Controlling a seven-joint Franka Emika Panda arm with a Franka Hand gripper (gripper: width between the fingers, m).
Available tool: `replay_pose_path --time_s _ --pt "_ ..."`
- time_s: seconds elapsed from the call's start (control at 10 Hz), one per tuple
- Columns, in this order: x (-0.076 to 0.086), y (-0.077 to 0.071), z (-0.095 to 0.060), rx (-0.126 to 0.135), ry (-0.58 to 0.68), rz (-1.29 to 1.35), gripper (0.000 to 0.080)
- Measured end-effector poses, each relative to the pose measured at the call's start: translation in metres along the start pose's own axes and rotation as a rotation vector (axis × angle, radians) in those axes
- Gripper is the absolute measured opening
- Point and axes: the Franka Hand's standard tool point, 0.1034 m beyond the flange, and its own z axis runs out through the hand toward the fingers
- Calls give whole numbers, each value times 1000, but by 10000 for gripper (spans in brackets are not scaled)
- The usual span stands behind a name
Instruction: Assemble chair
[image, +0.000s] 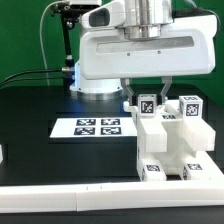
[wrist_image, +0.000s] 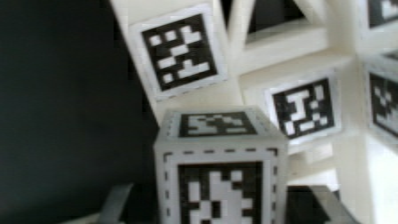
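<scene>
In the exterior view a partly built white chair (image: 168, 142), made of blocky tagged pieces, stands at the right. My gripper (image: 148, 99) hangs straight down over its near-left top. There it is closed in on a small upright tagged chair piece (image: 147, 103) from both sides. In the wrist view this piece (wrist_image: 219, 150) fills the space between the two dark fingers (wrist_image: 125, 198), with its tag facing the camera. My gripper (wrist_image: 219, 205) holds it by its sides. Behind it rise other tagged chair panels (wrist_image: 178, 50).
The marker board (image: 97, 126) lies flat on the black table, to the exterior view's left of the chair. A long white border rail (image: 70, 197) runs along the front edge. The arm's white base (image: 95, 75) stands behind.
</scene>
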Motion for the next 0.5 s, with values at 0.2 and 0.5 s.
replay_pose_path --time_s 0.2,0.5 --pt "2 0 -2 5 3 289 282" --pt "3 0 -4 43 -4 670 284"
